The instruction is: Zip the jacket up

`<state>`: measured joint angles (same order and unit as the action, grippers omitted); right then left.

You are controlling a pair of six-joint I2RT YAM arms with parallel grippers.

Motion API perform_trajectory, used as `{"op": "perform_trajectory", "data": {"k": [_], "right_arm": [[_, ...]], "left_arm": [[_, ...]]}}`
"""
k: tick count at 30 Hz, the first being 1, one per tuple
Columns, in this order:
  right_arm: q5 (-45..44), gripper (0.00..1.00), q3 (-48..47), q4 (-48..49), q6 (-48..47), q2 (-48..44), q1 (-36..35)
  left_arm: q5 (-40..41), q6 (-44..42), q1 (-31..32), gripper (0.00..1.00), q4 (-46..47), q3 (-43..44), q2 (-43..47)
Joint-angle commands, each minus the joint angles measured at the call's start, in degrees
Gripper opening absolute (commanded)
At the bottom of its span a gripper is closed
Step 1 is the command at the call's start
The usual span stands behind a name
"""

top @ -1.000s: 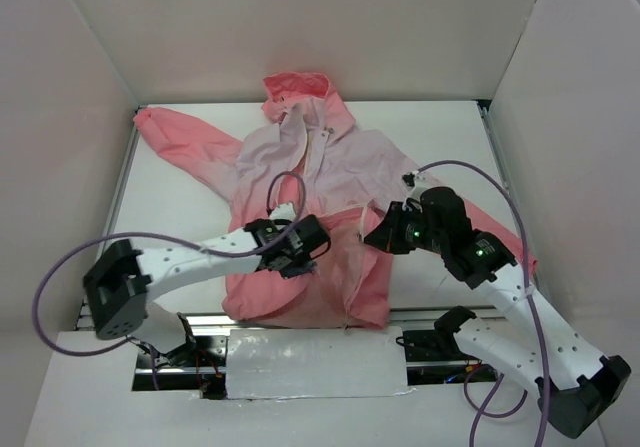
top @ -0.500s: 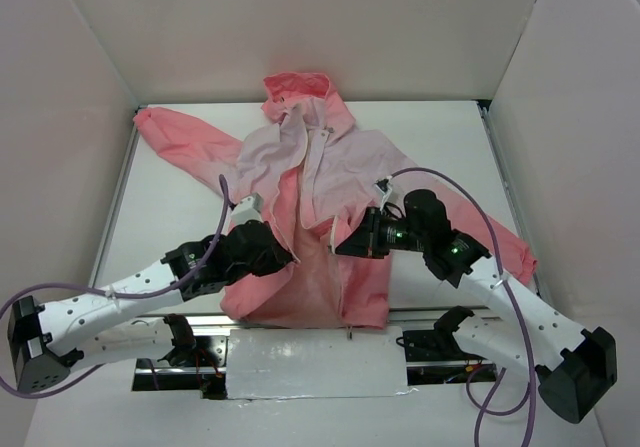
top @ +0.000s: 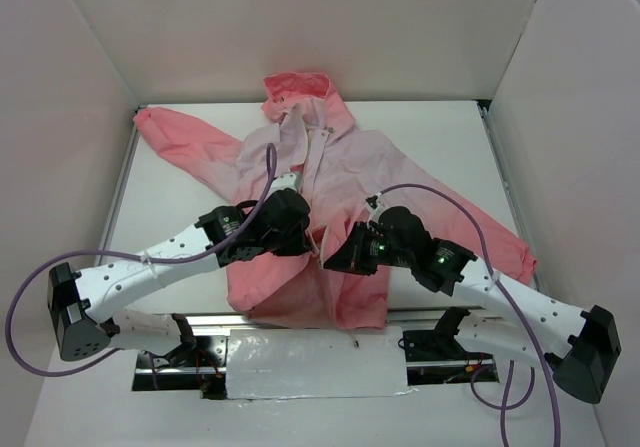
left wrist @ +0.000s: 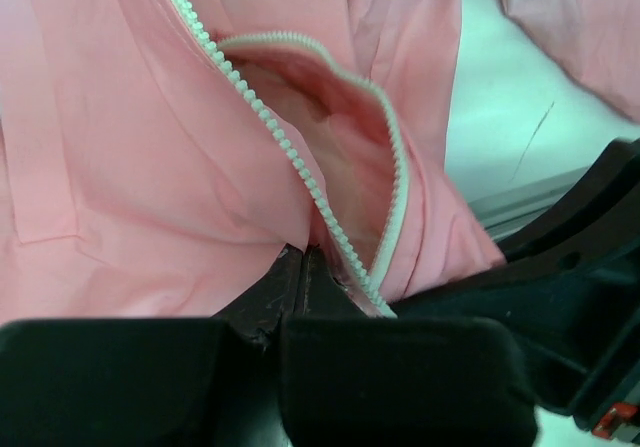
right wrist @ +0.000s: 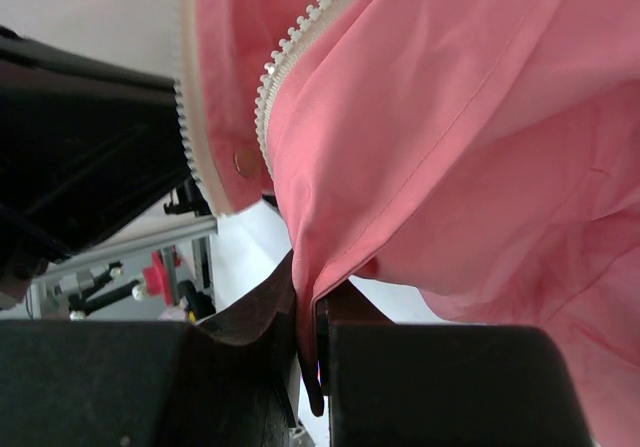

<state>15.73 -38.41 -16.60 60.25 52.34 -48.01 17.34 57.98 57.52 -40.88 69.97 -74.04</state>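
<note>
Grips the jacket (top: 350, 162) in 2 places: left claw (left wrist: 305, 259) clamped on fabric beside the white zipper (left wrist: 290, 152), right claw (right wrist: 306, 289) pinching the opposite front edge.

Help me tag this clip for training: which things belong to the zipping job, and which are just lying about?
Job: jacket; zipper; left hand and right hand, each pinching the jacket.
Just there: cable; table; silver plate.
</note>
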Motion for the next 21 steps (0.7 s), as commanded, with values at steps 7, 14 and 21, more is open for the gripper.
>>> {"op": "perform_trajectory", "data": {"k": [7,14,21], "right_arm": [[-5.8,0.00,-3.5,-6.6,1.0,-2.2,-0.6],[-11.8,0.00,-7.3,-13.4,1.5,-0.6,-0.9],[-21.3,0.00,-11.1,-22.8,-1.2,-0.1,-0.6]], "left_arm": [[-7.1,-6.7,-0.2,0.00,1.1,-1.2,1.4],[-10.5,-9.1,-0.2,0.20,2.6,-3.7,2.5],[-16.5,-6.0,-0.1,0.34,5.7,-16.3,8.3]]}}
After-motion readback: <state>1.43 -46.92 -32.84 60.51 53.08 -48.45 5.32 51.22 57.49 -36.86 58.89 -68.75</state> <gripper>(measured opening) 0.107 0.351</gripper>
